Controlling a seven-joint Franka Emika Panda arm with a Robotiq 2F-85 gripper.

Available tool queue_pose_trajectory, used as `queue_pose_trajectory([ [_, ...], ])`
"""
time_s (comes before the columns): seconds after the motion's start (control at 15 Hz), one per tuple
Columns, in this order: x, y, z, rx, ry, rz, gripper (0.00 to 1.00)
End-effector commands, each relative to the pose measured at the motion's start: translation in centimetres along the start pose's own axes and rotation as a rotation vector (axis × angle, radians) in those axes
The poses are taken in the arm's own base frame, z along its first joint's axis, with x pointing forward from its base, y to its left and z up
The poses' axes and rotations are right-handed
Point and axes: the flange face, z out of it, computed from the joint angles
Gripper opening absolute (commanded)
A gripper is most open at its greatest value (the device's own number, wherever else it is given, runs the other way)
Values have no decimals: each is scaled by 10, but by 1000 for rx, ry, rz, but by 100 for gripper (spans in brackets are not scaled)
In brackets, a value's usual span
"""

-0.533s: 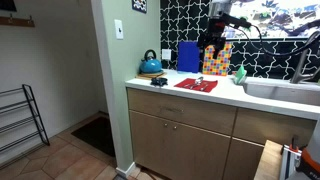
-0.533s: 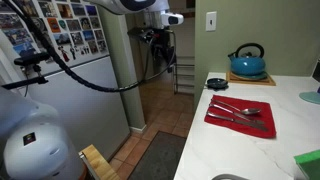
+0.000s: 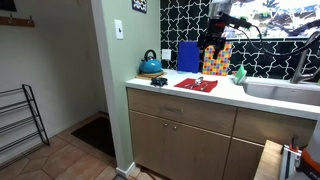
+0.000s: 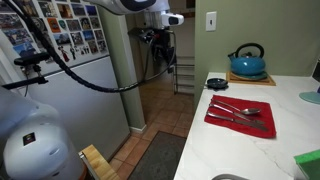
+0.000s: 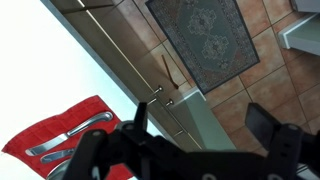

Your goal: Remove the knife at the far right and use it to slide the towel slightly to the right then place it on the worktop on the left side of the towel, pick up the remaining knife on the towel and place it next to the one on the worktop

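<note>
The red towel [image 3: 196, 85] lies flat on the white worktop [image 3: 225, 98], between the kettle and the sink. In an exterior view the towel [image 4: 240, 117] carries a silver spoon, fork and knife lying side by side. In the wrist view the towel [image 5: 62, 136] and the cutlery [image 5: 70, 129] show at the lower left, beside the worktop [image 5: 40, 70]. My gripper [image 5: 200, 125] is open and empty, high above the worktop's front edge. It hangs above the towel in an exterior view [image 3: 213, 38] and also shows in the other one [image 4: 152, 38].
A teal kettle [image 3: 150, 65], a blue board [image 3: 188, 57], a checkered board [image 3: 218, 60] and a green sponge [image 3: 239, 74] stand behind the towel. A sink [image 3: 280, 90] lies beside it. A small black object [image 4: 217, 82] sits by the kettle [image 4: 247, 62]. A rug [image 5: 205, 40] covers the floor.
</note>
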Motion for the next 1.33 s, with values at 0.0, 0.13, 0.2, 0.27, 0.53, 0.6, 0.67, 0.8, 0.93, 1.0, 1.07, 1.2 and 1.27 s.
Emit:
queue_pose_trajectory([
  [0.0,9,21,14,-31,-49,114,100],
  [0.13,12,39,23,-44,-71,194,100],
  [0.2,15,49,28,-52,-75,234,100],
  [0.27,17,59,33,-54,-84,277,100],
  [0.53,26,97,51,-53,-105,432,100],
  [0.6,30,108,55,-56,-99,470,100],
  [0.67,33,117,59,-58,-97,505,100],
  [0.8,41,134,71,-66,-84,563,100],
  [0.93,49,147,85,-66,-65,608,100],
  [1.0,53,153,93,-68,-51,626,100],
  [1.07,57,159,99,-63,-41,643,100],
  [1.2,63,172,113,-59,-25,676,100],
  [1.27,67,178,119,-54,-21,692,100],
])
